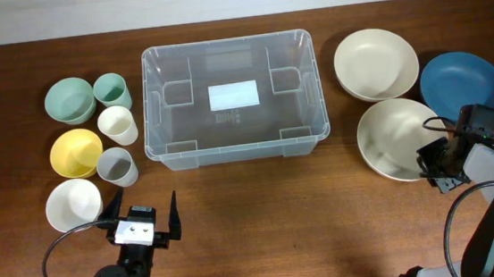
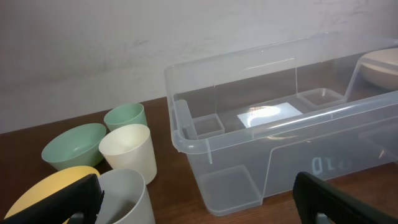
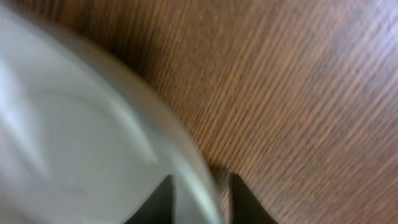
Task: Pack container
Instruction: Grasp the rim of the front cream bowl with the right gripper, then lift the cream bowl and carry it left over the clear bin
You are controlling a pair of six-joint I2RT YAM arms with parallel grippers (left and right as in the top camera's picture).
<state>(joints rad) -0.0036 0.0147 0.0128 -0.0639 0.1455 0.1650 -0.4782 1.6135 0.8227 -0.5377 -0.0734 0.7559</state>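
The clear plastic container (image 1: 228, 43) stands at the back middle of the table, holding nothing, with a white label on its base. It also shows in the left wrist view (image 2: 249, 68). My left gripper (image 1: 145, 221) is open and empty in front of the container's left corner; its fingers frame the left wrist view (image 2: 199, 205). My right gripper (image 1: 430, 163) sits on the near right rim of a cream bowl (image 1: 395, 134). In the blurred right wrist view its fingers (image 3: 200, 199) stand close together, one each side of the bowl's rim (image 3: 68, 143).
Right of the container are a second cream bowl (image 1: 375, 60) and a blue bowl (image 1: 463, 84). To its left are a green bowl (image 1: 69, 98), green cup (image 1: 111, 89), cream cup (image 1: 117, 125), yellow bowl (image 1: 75, 152), grey cup (image 1: 117, 166) and white bowl (image 1: 73, 205).
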